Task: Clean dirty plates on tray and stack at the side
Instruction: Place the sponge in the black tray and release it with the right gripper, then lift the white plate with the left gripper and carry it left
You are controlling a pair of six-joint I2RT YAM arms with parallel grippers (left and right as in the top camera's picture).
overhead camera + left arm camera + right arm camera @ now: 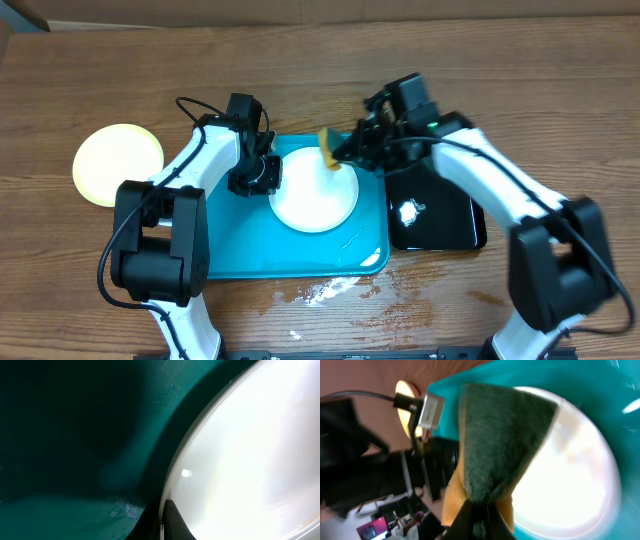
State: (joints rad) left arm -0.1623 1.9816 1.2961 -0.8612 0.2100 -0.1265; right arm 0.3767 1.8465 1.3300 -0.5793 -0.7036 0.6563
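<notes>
Sponge (330, 150) pinched between its closed fingers, the right gripper (345, 152) sits at the upper right rim of the white plate (315, 200), which lies on the upper middle of the tray (250, 250). Only the overhead view gives the whole layout: the yellow-green plate (117, 163) lies alone on the table (100, 60) well left of the tray, a black tray (440, 225) sits just beside the tray's right edge, and a wet patch (330, 290) spreads on the wood by its near rim. The left gripper (262, 175) is at the white plate's left edge. Its own wrist camera shows only the plate's curved rim against the dark tray floor and one dark fingertip (175, 522) lying at that rim; that gripper is closed at the plate's rim. The right wrist camera adds what the overhead hides: the sponge is yellow with a dark green scouring face, folded where the fingers grip it, and it hangs over the white plate's edge.
</notes>
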